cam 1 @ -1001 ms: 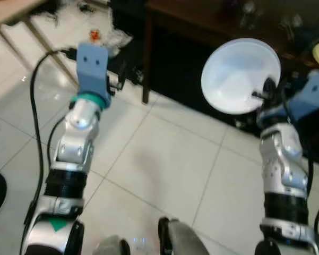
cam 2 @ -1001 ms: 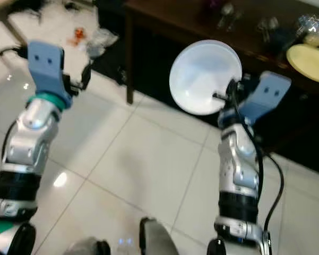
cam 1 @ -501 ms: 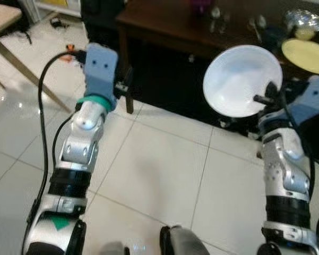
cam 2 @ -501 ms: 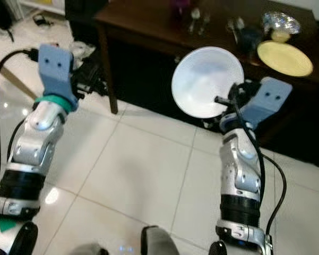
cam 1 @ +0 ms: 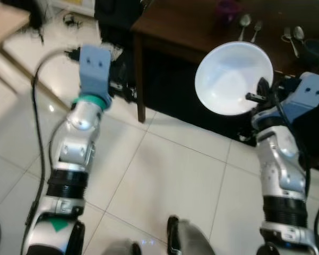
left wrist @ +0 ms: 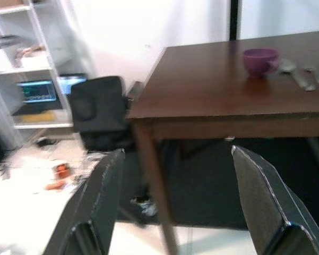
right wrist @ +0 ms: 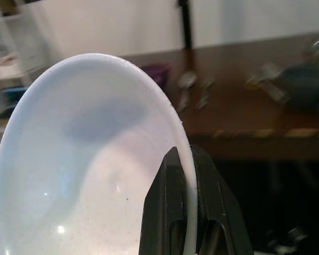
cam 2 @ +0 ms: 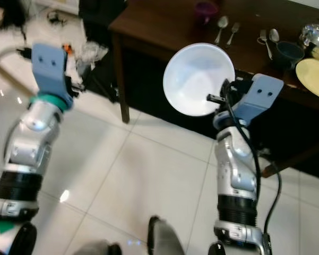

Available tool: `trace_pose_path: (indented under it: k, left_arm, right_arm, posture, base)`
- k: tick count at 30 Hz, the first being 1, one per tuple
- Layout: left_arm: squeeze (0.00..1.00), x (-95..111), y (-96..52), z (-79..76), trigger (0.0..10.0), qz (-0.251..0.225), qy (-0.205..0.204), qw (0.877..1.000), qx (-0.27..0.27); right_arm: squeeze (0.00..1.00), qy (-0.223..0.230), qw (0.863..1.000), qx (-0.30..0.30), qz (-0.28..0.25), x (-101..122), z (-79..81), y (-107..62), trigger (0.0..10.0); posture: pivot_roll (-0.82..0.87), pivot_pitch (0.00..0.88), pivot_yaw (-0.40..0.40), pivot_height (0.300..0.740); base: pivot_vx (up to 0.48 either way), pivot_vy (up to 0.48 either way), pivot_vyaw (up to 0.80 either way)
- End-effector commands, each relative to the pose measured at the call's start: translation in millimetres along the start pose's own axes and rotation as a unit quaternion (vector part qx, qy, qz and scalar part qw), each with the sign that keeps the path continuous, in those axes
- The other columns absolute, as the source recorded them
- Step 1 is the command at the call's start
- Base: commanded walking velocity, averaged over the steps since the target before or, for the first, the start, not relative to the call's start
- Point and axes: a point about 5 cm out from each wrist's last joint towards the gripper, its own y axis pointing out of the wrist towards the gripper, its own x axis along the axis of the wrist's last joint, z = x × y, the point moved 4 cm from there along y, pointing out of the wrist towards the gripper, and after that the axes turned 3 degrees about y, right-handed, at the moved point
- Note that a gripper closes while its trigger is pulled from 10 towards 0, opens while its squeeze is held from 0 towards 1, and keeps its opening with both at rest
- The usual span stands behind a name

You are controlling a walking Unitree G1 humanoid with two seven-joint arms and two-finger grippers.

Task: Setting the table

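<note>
The right gripper (right wrist: 190, 212) is clamped on the rim of a white bowl (cam 2: 196, 79), one black finger inside and one outside; the bowl is held up on edge in front of the dark table (cam 2: 164, 24), its hollow facing the head camera. From the bowl, spoons (cam 2: 227, 27) lie on the tabletop at 1 o'clock, a purple cup (cam 2: 205, 9) at 12, a dark blue bowl (cam 2: 290, 51) and a yellow plate (cam 2: 314, 71) at 3; the right wrist view gives these blurred beyond the rim. The left gripper (left wrist: 178, 207) hangs with fingers (left wrist: 103, 196) wide apart and nothing between them, near the table's corner leg (cam 1: 139, 87); its wrist view shows a black chair (left wrist: 98, 114) and white shelves (left wrist: 26, 64) at the table's 9 o'clock; white tiles (cam 1: 170, 170) lie below.
</note>
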Motion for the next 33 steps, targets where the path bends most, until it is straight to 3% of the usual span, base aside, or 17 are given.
trace_pose_path:
  k: [1,19,24,26,29,30,33]
  left_arm:
    - [0.0,-8.2,-3.0,2.1,10.0,0.013,0.004,1.0,0.001]
    - [0.0,-7.4,-3.0,0.3,10.0,0.009,0.009,1.0,-0.015]
    - [0.0,-4.5,-2.8,1.6,10.0,0.002,0.016,1.0,-0.011]
    - [0.0,-2.2,-2.5,4.9,10.0,-0.004,0.025,1.0,0.003]
    - [0.0,-1.4,-2.4,6.0,10.0,-0.007,0.028,1.0,0.008]
    - [0.0,0.1,-2.7,8.0,10.0,-0.012,0.037,0.999,0.017]
    - [0.0,1.4,-2.9,10.2,10.0,-0.016,0.044,0.999,0.028]
  right_arm:
    - [0.0,0.005,1.0,-0.002,0.004,-3.2,-0.2,-2.9,10.0]
    - [0.0,0.001,1.0,-0.012,0.004,-1.8,-5.9,-2.5,10.0]
    - [0.0,0.009,1.0,0.016,0.006,-1.6,4.9,-1.5,10.0]
    - [0.0,0.049,0.993,0.103,0.023,-2.7,36.5,-5.2,10.0]
    - [0.0,0.063,0.988,0.136,0.029,-2.7,48.1,-7.8,10.0]
    - [0.0,0.086,0.977,0.192,0.042,-3.2,66.7,-14.4,10.0]
    - [0.0,0.101,0.965,0.235,0.052,-3.8,80.9,-20.8,10.0]
  posture:
    - [0.03,0.081,0.009,0.74]
    - [0.03,0.082,0.01,0.74]
    - [0.03,0.081,0.014,0.74]
    - [0.03,0.08,0.014,0.74]
    - [0.03,0.08,0.014,0.74]
    - [0.04,0.079,0.012,0.74]
    - [0.04,0.079,0.012,0.74]
  base:
    - [0.458,0.0,-0.8]
    - [0.457,0.0,-0.8]
    - [0.455,0.0,0.0]
    - [0.454,0.0,0.0]
    - [0.454,0.0,0.0]
    - [0.458,0.0,0.0]
    - [0.458,0.0,0.0]
